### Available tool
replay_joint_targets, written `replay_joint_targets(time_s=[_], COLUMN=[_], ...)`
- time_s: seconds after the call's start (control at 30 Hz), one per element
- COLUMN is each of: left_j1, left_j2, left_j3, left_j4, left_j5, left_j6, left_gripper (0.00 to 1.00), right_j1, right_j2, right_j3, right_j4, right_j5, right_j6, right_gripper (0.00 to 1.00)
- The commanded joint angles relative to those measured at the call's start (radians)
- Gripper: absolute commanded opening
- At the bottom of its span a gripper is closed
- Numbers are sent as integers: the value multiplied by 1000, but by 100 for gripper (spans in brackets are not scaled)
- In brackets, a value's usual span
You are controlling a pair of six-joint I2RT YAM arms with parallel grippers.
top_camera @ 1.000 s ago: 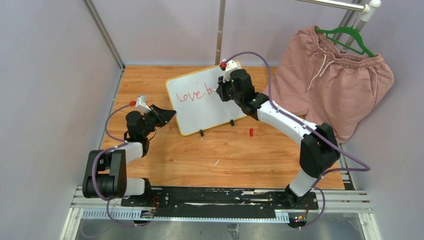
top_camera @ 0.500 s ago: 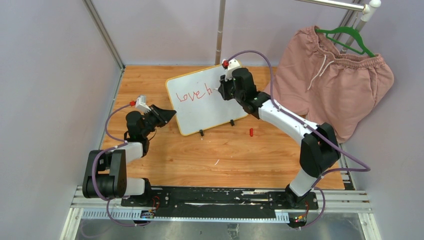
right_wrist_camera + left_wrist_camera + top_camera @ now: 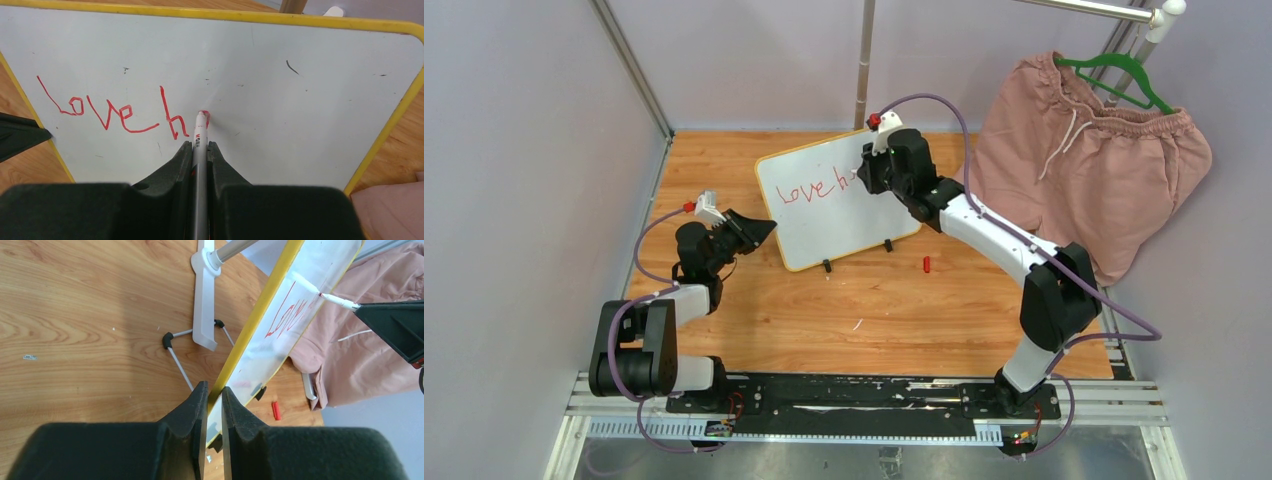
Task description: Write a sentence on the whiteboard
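Note:
The whiteboard [image 3: 834, 215], white with a yellow frame, stands tilted at the back of the table. Red writing "love h" [image 3: 112, 112] runs along its upper left, also seen in the top view [image 3: 809, 190]. My right gripper [image 3: 200, 146] is shut on a white marker [image 3: 199, 150] whose red tip touches the board just right of the "h", where a short new red stroke shows. In the top view the right gripper [image 3: 871, 172] is at the board's upper right. My left gripper [image 3: 214, 392] is shut on the board's yellow left edge [image 3: 250, 330], also seen from above [image 3: 762, 232].
A red marker cap [image 3: 926, 264] lies on the wooden table right of the board's black feet. Pink shorts [image 3: 1084, 170] hang on a green hanger at the back right. A metal pole with a white base [image 3: 205, 305] stands behind the board. Grey walls enclose the table.
My right gripper has shifted slightly up along the board with the marker, starting a new stroke after the "h". The left arm has not moved.

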Motion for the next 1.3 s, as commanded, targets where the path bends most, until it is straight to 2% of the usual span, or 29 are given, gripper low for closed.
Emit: replay_joint_targets(time_s=[0.0,0.67,1.27], left_j1=[1,-1,-1], left_j2=[-15,-16,-16], left_j3=[-7,-7,-7], left_j4=[-4,-4,-4], left_j5=[-9,-7,-8], left_j6=[11,10,12], left_gripper=[0,0,0], right_j1=[2,18,-37], right_j2=[19,-16,-56], right_j3=[22,-93,-94], right_j4=[-5,21,18], right_j5=[-26,-13,36], right_j6=[6,27,31], right_gripper=[0,0,0])
